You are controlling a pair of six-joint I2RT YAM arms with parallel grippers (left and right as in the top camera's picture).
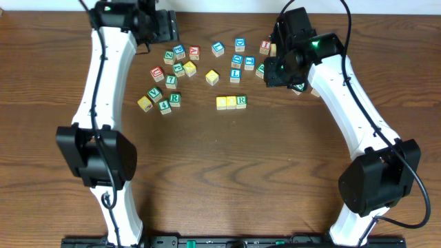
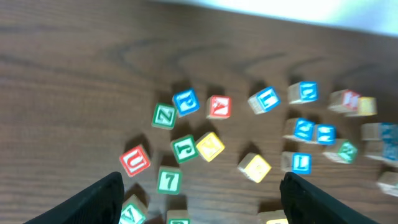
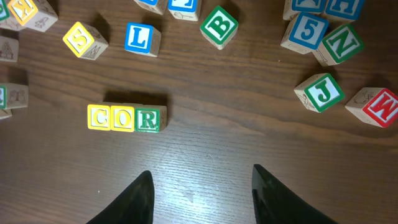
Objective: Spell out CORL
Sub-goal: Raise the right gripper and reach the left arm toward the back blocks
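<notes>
Three cubes stand touching in a row on the wooden table: a yellow C [image 3: 99,117], a yellow O [image 3: 123,117] and a white cube with a green R [image 3: 148,119]. From overhead this row [image 1: 231,102] lies mid-table. The white cube with the blue L [image 3: 138,37] [image 1: 235,73] sits apart, beyond the row. My right gripper [image 3: 202,199] [image 1: 277,70] hovers open over bare wood, right of the row, holding nothing. At the back left, my left gripper [image 2: 199,205] [image 1: 164,27] is wide open above loose cubes and grips none of them.
Loose letter cubes lie scattered across the back of the table: a cluster at the left [image 1: 169,76], a yellow S [image 3: 84,39], a green B [image 3: 219,26], a green J [image 3: 322,92] and a red-lettered cube [image 3: 379,106]. A green 7 [image 2: 168,180] lies on the table, well below the left fingers.
</notes>
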